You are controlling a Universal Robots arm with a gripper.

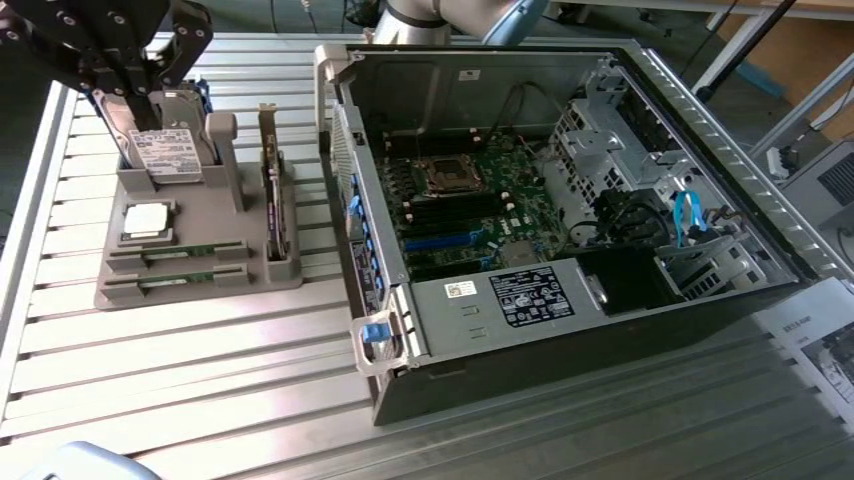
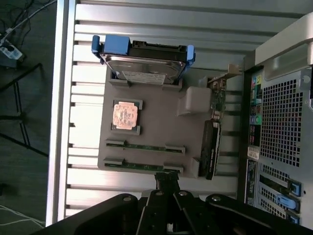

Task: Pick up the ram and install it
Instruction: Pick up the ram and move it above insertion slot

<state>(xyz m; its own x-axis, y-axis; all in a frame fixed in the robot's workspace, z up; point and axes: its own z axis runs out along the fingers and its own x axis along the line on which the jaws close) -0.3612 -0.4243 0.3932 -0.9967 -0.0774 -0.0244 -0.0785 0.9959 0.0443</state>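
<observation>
Slatted worktop [image 1: 200, 400], ram [image 2: 142, 167] parked in the holder [image 2: 156, 122] near its edge. Gripper [image 2: 167, 180] is closed up, nothing held; it should be opened and squared along the stick.

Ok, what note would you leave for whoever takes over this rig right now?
Gripper: hanging above the grey plastic parts holder, over the ram-slot side; nothing seen in it.
Ram: the long thin green ram stick and its twin stand on edge in holder slots.
Done: nothing yet.
Left: pick-up, then install in the open black computer case.
</observation>
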